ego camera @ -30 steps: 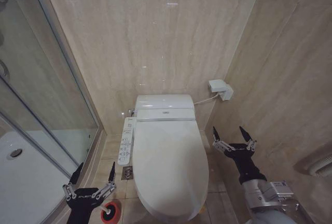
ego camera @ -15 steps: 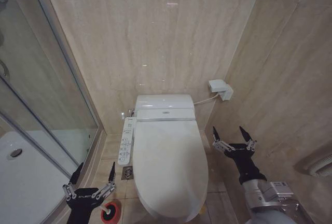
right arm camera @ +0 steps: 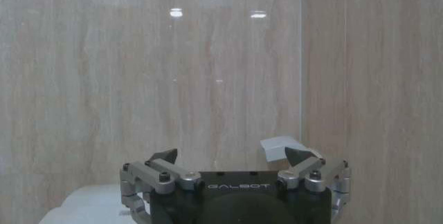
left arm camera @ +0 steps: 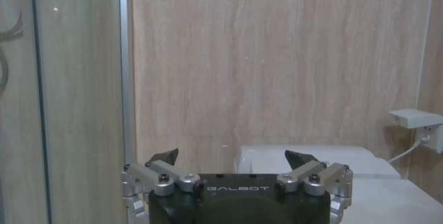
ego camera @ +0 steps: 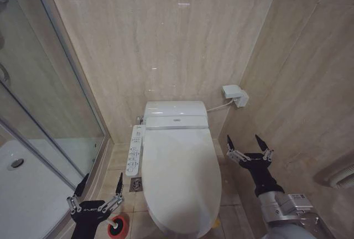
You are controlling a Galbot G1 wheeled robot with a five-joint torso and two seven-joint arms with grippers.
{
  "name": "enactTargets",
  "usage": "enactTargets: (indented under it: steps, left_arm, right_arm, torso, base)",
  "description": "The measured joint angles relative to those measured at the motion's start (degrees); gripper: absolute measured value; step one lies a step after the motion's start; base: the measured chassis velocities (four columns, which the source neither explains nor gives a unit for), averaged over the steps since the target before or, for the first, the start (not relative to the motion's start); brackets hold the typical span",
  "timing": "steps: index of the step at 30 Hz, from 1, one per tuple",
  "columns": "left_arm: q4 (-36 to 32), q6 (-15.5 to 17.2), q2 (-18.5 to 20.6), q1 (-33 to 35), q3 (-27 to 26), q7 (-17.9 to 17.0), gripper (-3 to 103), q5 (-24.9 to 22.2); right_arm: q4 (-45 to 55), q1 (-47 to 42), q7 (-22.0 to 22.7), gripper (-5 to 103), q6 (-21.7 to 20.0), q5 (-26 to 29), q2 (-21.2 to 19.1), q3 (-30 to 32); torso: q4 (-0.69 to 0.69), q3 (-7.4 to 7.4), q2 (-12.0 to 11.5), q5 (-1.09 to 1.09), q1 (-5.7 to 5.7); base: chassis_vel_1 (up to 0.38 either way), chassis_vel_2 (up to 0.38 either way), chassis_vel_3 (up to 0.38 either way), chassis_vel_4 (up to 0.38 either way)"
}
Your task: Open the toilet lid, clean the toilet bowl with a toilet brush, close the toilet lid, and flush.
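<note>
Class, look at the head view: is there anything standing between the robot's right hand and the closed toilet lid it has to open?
Nothing visible does. The right hand hangs open beside the toilet lid, on the lid's right, with only bare floor and air between them. The left hand hangs open on the other side, over the toilet brush.

Bathroom I was in had glossy beige marble-look wall tiles (ego camera: 166,40) all round, with ceiling lights glinting off them. A glass shower screen (ego camera: 50,84) with a metal frame stood well to the left of the wall socket box (ego camera: 235,95), and a white shower tray (ego camera: 22,195) sat behind it. Left of the toilet the floor was beige tile too, with a small square drain (ego camera: 136,183). A white cable ran from the box.
</note>
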Motion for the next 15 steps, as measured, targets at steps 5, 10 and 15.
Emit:
enactTargets:
  steps: [5, 10, 15]
  left_arm:
    - [0.0, 0.0, 0.0, 0.0, 0.0, 0.0, 100, 0.0]
    - [0.0, 0.1, 0.0, 0.0, 0.0, 0.0, 100, 0.0]
    - [0.0, 2.8, 0.4, -1.5, -1.5, 0.0, 100, -1.7]
  right_arm:
    - [0.0, 0.0, 0.0, 100, 0.0, 0.0, 0.0, 0.0]
    - [0.0, 0.0, 0.0, 100, 0.0, 0.0, 0.0, 0.0]
    - [0.0, 0.0, 0.0, 100, 0.0, 0.0, 0.0, 0.0]
  torso:
    - [0.00, 0.00, 0.0, 0.00, 0.00]
    - [0.00, 0.00, 0.0, 0.00, 0.00]
    - [0.00, 0.00, 0.0, 0.00, 0.00]
  base:
    - [0.000, 0.000, 0.000, 0.000]
    - [0.000, 0.000, 0.000, 0.000]
    - [0.000, 0.000, 0.000, 0.000]
